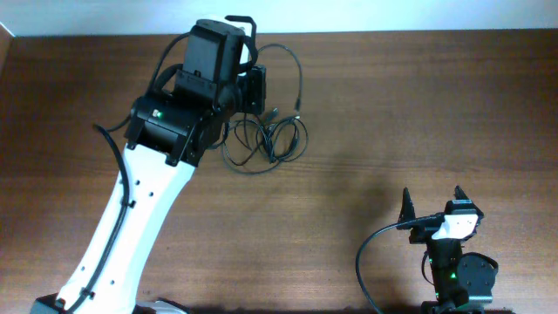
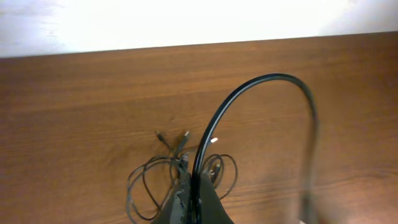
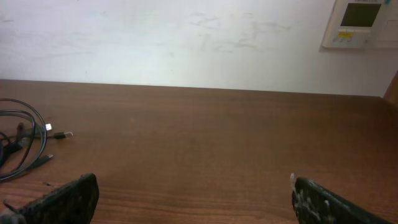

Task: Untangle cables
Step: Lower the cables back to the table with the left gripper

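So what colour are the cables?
The cables are black with small silvery tips, easiest to see from overhead.

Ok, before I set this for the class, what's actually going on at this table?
A two-armed robot is working on a tangle of thin black cables lying on the wooden table. The left gripper is shut on one cable strand, which arcs out of its fingers in a loop, while the rest of the bundle lies looped together on the wood beneath it. The right gripper sits open off to the robot's right, well apart from the cables and holding nothing. The untangling is not yet done.
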Available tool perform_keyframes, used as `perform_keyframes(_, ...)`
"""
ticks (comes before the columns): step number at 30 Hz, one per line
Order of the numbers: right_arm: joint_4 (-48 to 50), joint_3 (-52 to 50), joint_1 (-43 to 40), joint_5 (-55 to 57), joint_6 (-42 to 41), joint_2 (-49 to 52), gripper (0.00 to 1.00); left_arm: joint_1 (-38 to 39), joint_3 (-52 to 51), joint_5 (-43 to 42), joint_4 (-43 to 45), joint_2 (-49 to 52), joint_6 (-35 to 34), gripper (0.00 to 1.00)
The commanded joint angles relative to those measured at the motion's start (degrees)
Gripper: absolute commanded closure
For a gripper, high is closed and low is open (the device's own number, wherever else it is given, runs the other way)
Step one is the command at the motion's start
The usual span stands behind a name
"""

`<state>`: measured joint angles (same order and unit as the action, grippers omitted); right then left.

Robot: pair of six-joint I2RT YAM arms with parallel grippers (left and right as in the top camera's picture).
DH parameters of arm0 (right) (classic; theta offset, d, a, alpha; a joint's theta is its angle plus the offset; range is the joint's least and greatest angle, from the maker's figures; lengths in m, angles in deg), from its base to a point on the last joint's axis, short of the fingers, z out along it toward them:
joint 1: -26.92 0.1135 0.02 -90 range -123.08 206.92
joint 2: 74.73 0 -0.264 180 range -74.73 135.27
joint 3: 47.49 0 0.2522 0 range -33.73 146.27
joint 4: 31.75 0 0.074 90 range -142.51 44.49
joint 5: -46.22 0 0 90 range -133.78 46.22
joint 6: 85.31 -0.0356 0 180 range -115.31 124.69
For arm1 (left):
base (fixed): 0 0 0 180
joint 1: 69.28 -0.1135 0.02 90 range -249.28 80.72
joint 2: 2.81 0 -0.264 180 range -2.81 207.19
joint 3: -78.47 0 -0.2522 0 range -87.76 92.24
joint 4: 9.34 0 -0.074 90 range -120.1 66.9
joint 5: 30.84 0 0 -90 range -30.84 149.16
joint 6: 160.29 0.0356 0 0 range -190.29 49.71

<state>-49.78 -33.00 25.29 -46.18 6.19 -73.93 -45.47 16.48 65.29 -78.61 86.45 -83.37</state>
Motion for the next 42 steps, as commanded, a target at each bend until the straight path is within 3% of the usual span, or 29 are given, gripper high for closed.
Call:
perform_keyframes(1,-0.2,-0.42,-0.28,0.31,-0.24,-0.44,0.02,-0.35,0.81,-0.98,-0.11,-1.2,-0.96,1.0)
perform_keyframes(6,-0.2,-0.42,-0.28,0.31,-0.24,-0.44,0.02,-0.35,0.81,-16.79,-1.55,-1.18,-0.96,1.0)
perform_keyframes(10,-0.2,-0.42,-0.28,0.31,-0.24,-0.44,0.02,-0.2,0.81,-21.42,-6.21,-1.18,-0.96,1.0)
perform_keyframes(25,-0.17,-0.42,-0.28,0.31,-0.24,-0.44,0.02,6.78,0.79,-21.35,-15.61,0.26,-0.96,0.97)
perform_keyframes(38,-0.2,-0.42,-0.28,0.31,-0.24,-0.44,0.02,8.66,0.79,-20.76,-20.57,10.84,-0.92,0.7)
perform_keyframes(42,-0.2,-0.42,-0.28,0.31,-0.24,-0.44,0.02,7.69,0.81,-10.47,-18.47,10.86,-0.96,0.61)
